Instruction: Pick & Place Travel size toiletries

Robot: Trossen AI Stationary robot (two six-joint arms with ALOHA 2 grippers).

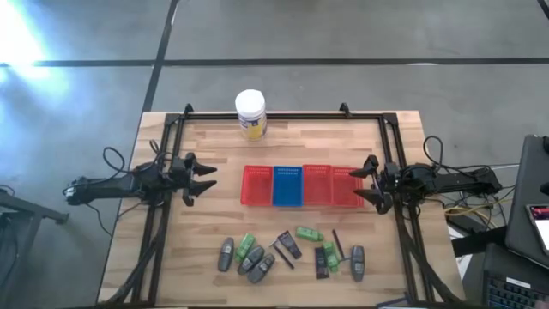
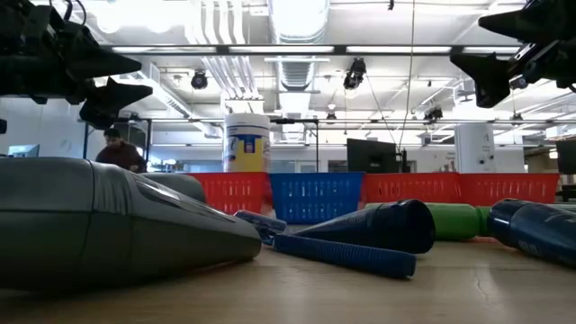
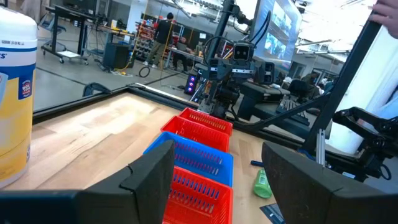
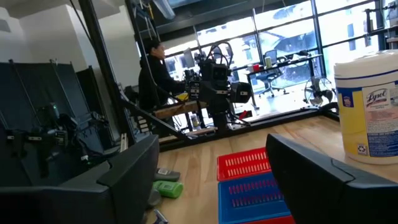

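At mid-left of the high view, the left gripper (image 1: 206,180) stands with its fingers spread wide, holding nothing and touching nothing; in its wrist view the baskets, the table top and some toiletries show between the two dark fingers (image 3: 146,177). At mid-right, the right gripper (image 1: 371,182) is likewise parted and empty, poised just beside the right end of the basket row, over the last red basket (image 1: 347,185). Both hang above the table, as the low view confirms.

The toiletries (image 1: 287,251) lie in a loose band along the lower centre of the high view, well apart from both grippers. None has reached the red and blue baskets (image 1: 287,185) at frame centre, so the task appears not yet begun.

Risks, as judged:
- The grey bottles (image 1: 253,260) and green bottles (image 1: 249,246) at lower left lie touching; a descent there may nudge neighbours or catch two at once.
- The rounded bottles may roll or squirt out of a pinch taken off centre.
- The thin stick (image 1: 336,244) lies flat; fingers may skate over it.
- The right gripper's closeness to the basket wall invites a knock that shifts the row.
- The white jar (image 1: 250,114) at upper centre is clear of the work.
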